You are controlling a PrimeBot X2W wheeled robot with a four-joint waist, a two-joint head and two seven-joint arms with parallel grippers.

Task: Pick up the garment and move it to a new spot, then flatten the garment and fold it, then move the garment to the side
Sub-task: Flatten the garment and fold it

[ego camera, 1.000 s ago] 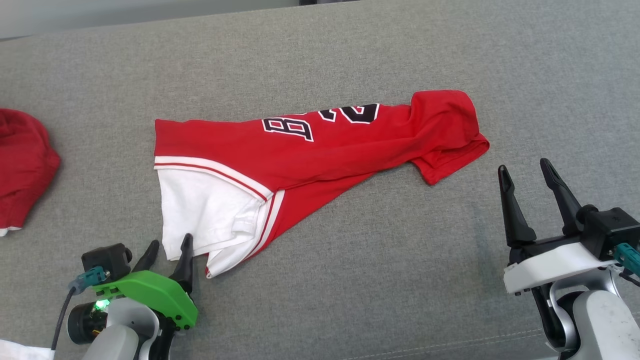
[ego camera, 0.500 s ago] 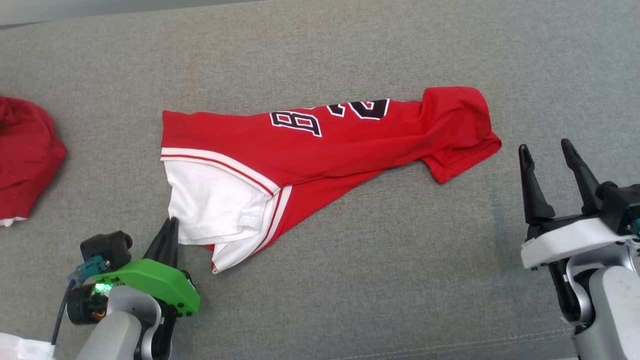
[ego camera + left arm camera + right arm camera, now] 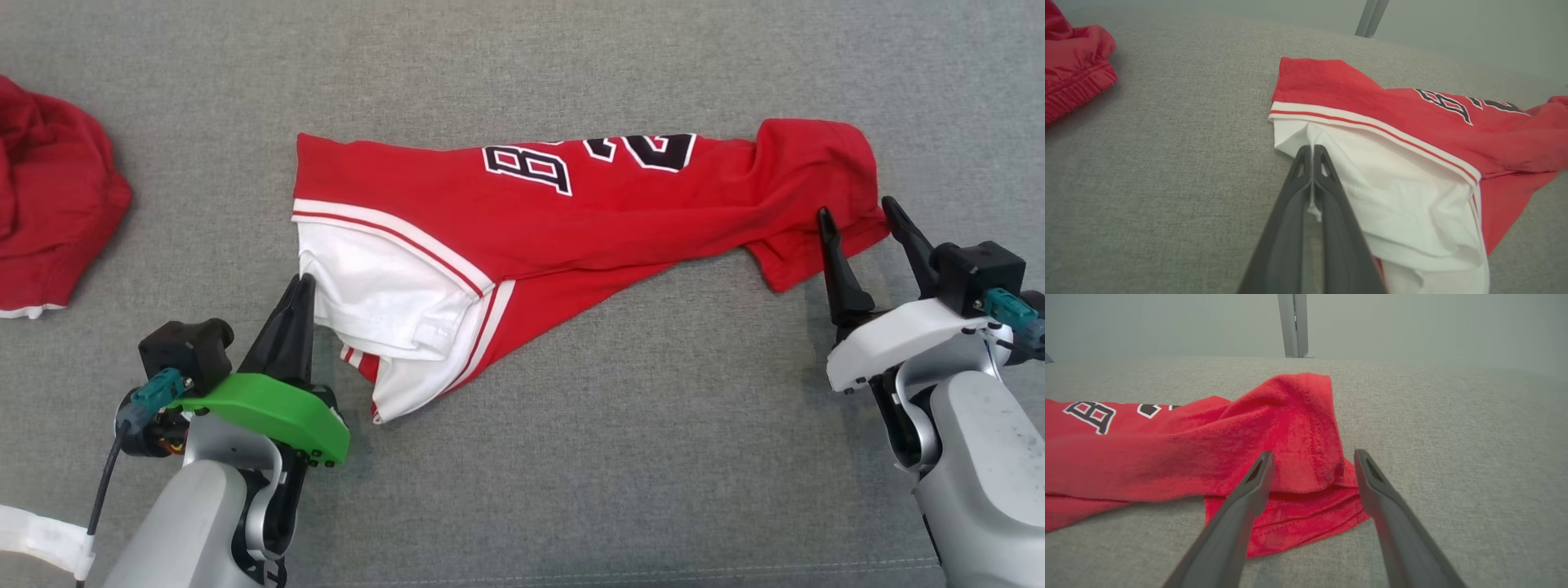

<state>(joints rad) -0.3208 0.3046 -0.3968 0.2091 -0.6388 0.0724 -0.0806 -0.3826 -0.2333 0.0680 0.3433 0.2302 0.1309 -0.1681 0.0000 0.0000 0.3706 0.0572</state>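
On grey surface (image 3: 571,490), centre: garment (image 3: 571,212) is laid crumpled, numerals partly folded under | white corner is clamped by left gripper (image 3: 302,282) | red hem end is straddled by right gripper (image 3: 856,209), fingers apart | red cloth (image 3: 49,212) is cut off at left edge | open surface is seen below garment.

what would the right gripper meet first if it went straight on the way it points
Probably the garment: its bunched red hem end lies just ahead, between the open fingers of the right gripper. Its height above the cloth is unclear.
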